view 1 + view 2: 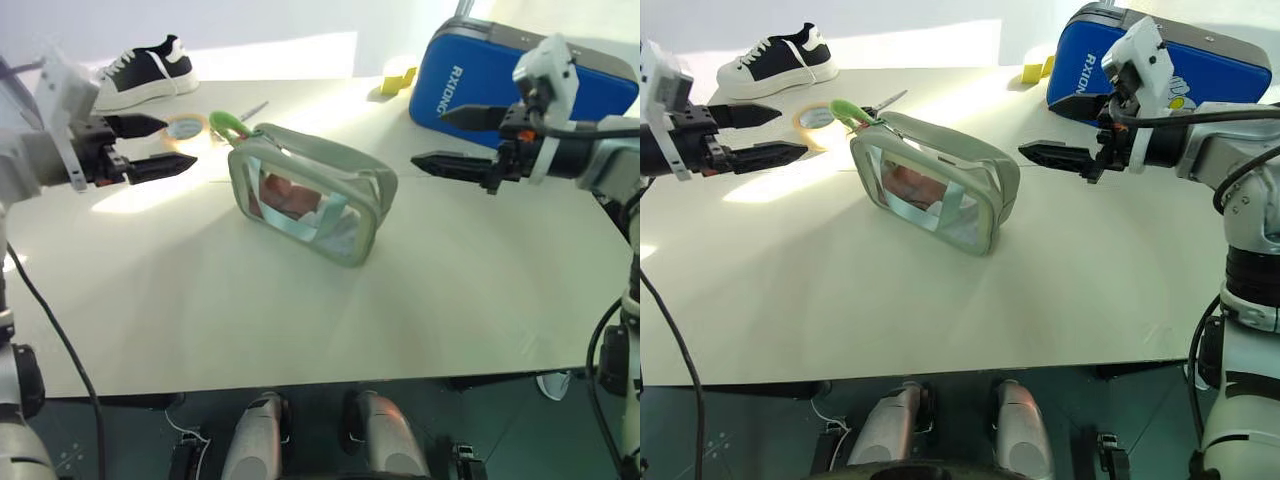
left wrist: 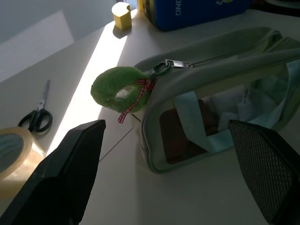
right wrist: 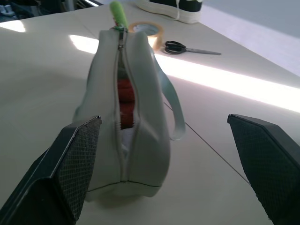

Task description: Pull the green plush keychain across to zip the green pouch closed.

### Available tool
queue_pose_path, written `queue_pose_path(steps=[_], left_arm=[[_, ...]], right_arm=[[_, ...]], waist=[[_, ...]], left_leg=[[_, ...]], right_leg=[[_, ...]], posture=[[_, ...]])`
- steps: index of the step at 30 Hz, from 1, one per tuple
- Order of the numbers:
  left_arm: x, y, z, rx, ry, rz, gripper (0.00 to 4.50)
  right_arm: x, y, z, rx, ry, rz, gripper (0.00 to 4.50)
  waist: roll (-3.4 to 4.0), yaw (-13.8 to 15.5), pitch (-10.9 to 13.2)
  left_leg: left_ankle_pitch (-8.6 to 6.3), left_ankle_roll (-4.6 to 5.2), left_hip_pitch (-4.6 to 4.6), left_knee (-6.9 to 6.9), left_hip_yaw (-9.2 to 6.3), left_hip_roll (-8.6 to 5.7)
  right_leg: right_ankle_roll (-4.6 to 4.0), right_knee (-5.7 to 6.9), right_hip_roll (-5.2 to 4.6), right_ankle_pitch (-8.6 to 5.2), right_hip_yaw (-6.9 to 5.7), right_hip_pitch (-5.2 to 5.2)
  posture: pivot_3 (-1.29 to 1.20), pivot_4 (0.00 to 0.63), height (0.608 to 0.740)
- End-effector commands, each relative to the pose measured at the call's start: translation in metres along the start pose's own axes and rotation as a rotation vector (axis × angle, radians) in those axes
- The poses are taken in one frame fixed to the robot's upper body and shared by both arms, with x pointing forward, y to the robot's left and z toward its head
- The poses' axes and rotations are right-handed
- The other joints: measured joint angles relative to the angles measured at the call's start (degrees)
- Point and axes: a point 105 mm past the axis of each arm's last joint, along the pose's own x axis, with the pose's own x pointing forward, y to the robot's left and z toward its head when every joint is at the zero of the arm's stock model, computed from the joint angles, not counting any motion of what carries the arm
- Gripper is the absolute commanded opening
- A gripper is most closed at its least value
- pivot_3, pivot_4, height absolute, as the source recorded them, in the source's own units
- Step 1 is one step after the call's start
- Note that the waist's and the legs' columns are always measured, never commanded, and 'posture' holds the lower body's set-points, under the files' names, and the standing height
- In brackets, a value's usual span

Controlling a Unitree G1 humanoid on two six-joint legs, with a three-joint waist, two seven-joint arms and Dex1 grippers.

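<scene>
Right, the green pouch (image 1: pixel 312 195) sits mid-table (image 1: pixel 300 330), long side angled, and its zipper gapes along the top, red contents peeking through, so the job is not yet started. Either side of it the arms hang in the air, well clear of the table: left gripper (image 1: pixel 152 146) spread wide and empty, right gripper (image 1: pixel 462 140) spread just as wide, nothing held. They flank the bag like bookends, which I'd read as one ready to brace and one to pull. At the pouch's far end, toward the left gripper, the green plush keychain (image 2: pixel 119 88) dangles off the zipper pull, close ahead of those fingers but apart. Beyond lie a tape roll (image 1: pixel 187 127), scissors (image 2: pixel 39 114), a shoe (image 1: pixel 145 72) and a blue case (image 1: pixel 500 80).
</scene>
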Motion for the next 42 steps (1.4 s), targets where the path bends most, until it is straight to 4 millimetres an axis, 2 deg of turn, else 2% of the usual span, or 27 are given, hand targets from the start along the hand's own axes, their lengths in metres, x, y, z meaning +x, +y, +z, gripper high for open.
queue_pose_path(steps=[1, 3, 9, 13, 16, 20, 26, 29, 36, 39, 42], left_arm=[[-0.003, 0.004, 0.011, 0.044, -0.03, 0.011, 4.45], [-0.003, 0.008, 0.007, 0.036, -0.01, 0.037, 4.45], [-0.001, 0.001, 0.008, 0.05, -0.014, 0.006, 4.45], [0.003, -0.029, 0.027, 0.084, -0.046, -0.14, 4.45], [0.006, -0.053, 0.041, 0.117, -0.065, -0.242, 4.45], [0.012, -0.078, 0.05, 0.164, -0.066, -0.354, 4.45], [0.008, -0.076, 0.064, 0.191, -0.092, -0.335, 4.45], [0.007, -0.069, 0.06, 0.186, -0.08, -0.296, 4.5], [0.006, -0.063, 0.059, 0.177, -0.093, -0.258, 4.5], [0.004, -0.058, 0.06, 0.18, -0.093, -0.23, 4.5], [0.002, -0.053, 0.061, 0.178, -0.096, -0.205, 4.5]], right_arm=[[0.001, 0.009, 0.005, -0.015, -0.014, 0.014, 4.5], [0.005, 0.015, 0.005, -0.011, -0.011, 0.035, 4.5], [0.016, 0.024, 0.014, -0.033, -0.033, 0.06, 4.5], [0.038, 0.042, 0.037, -0.036, -0.082, 0.139, 4.5], [0.058, 0.046, 0.04, -0.056, -0.061, 0.127, 4.5], [0.087, 0.045, 0.033, -0.079, -0.023, 0.1, 4.5], [0.114, 0.051, 0.001, -0.164, 0.077, 0.124, 4.5], [0.118, 0.052, -0.004, -0.186, 0.085, 0.139, 3.68], [0.125, 0.05, -0.009, -0.308, 0.099, 0.166, 0.09], [0.132, 0.052, 0.002, -0.516, 0.045, 0.21, 0.03], [0.138, 0.05, 0.02, -0.638, -0.039, 0.221, 0.03]], waist=[[0.0, 0.08, 0.0], [0.0, 0.09, 0.0], [-0.01, 0.05, 0.0], [-0.01, -0.23, 0.01], [-0.01, -0.15, 0.0], [-0.02, 0.02, -0.01], [-0.03, 0.0, -0.01], [-0.03, -0.08, -0.01], [-0.03, -0.13, -0.01], [-0.03, -0.29, -0.01], [-0.03, -0.56, -0.01]], left_leg=[[-0.01, -0.02, 0.0, 0.01, 0.0, -0.01], [0.0, 0.0, -0.02, 0.03, -0.01, -0.01], [0.01, 0.03, -0.08, 0.03, 0.0, -0.02], [0.02, 0.03, -0.07, 0.04, 0.02, -0.01], [0.02, 0.02, -0.07, 0.05, 0.02, 0.0], [0.03, 0.03, -0.07, 0.1, 0.01, -0.04], [0.04, 0.05, -0.06, 0.17, 0.0, -0.09], [0.04, 0.05, -0.02, 0.18, -0.01, -0.1], [0.06, 0.03, 0.0, 0.21, -0.01, -0.09], [0.07, 0.02, 0.03, 0.24, -0.01, -0.09], [0.11, -0.05, 0.04, 0.24, 0.0, -0.08]], right_leg=[[0.0, 0.0, -0.04, 0.0, 0.01, 0.0], [-0.01, 0.01, -0.05, 0.0, 0.01, 0.0], [0.16, 0.04, 0.02, 0.1, 0.01, -0.05], [0.17, 0.11, 0.03, 0.11, 0.02, -0.08], [0.17, 0.17, 0.05, 0.11, 0.04, -0.1], [0.17, 0.16, 0.05, 0.11, 0.03, -0.04], [0.19, 0.23, 0.06, 0.12, 0.04, -0.01], [0.21, 0.24, 0.08, 0.11, 0.04, 0.02], [0.22, 0.34, 0.1, 0.1, 0.04, 0.02], [0.22, 0.37, 0.1, 0.1, 0.05, 0.03], [0.22, 0.39, 0.16, 0.1, 0.05, 0.02]], posture=[[0.0, 0.15, 0.74], [0.0, 0.15, 0.74], [0.0, 0.15, 0.74], [0.0, 0.15, 0.74], [0.0, 0.15, 0.74], [0.0, 0.15, 0.74], [0.0, 0.15, 0.74], [0.0, 0.15, 0.74], [0.0, 0.15, 0.74], [0.0, 0.15, 0.74], [0.0, 0.15, 0.74]])
